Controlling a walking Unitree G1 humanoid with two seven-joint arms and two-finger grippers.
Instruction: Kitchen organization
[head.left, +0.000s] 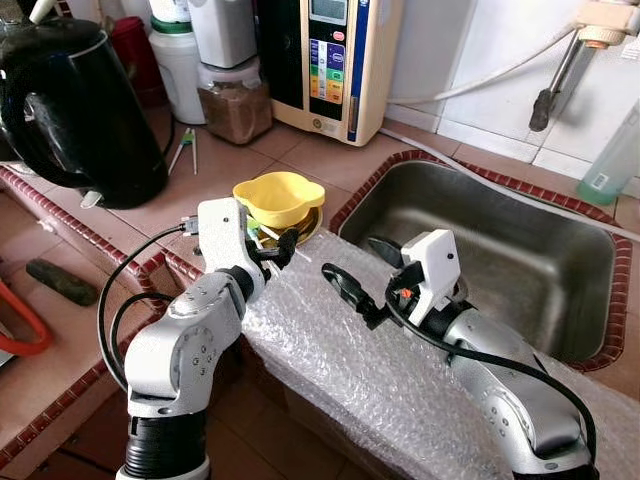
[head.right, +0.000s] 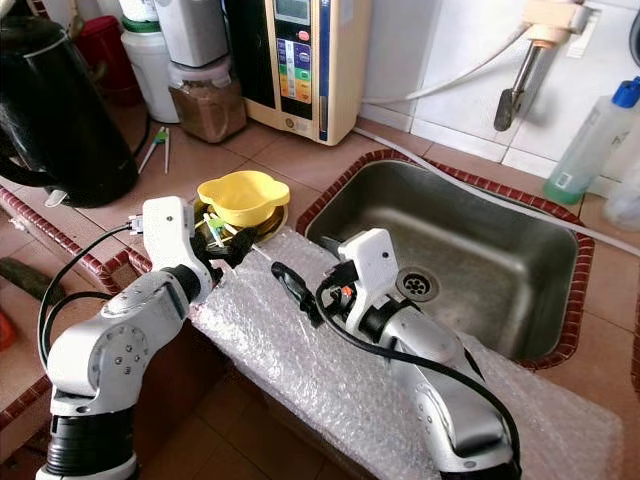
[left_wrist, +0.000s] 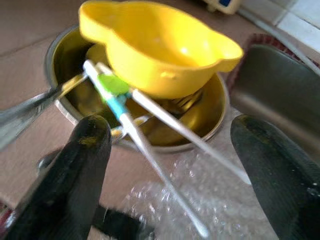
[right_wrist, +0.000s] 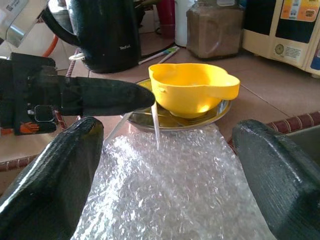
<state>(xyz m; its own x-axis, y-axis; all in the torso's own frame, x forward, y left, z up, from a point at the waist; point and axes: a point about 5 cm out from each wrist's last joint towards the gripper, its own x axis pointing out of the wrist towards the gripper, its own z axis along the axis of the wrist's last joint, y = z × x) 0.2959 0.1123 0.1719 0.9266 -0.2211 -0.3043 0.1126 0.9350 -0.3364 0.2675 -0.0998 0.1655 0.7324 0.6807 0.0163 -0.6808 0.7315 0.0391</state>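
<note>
Left wrist view: my left gripper (left_wrist: 165, 165) is spread wide above the bubble wrap (head.left: 380, 370), white chopsticks (left_wrist: 150, 130) running between its fingers. Just past the fingertips, the yellow bowl (head.left: 277, 197) sits in a metal dish (left_wrist: 210, 120). My right gripper (head.left: 358, 272) gapes nearby, holding nothing.

The black kettle (right_wrist: 107, 32) carries 1 readable word — "Tefal", in small pale letters low on its side. The cream appliance (head.left: 330, 65) at the wall shows a display and coloured buttons — their markings are too small to read.
</note>
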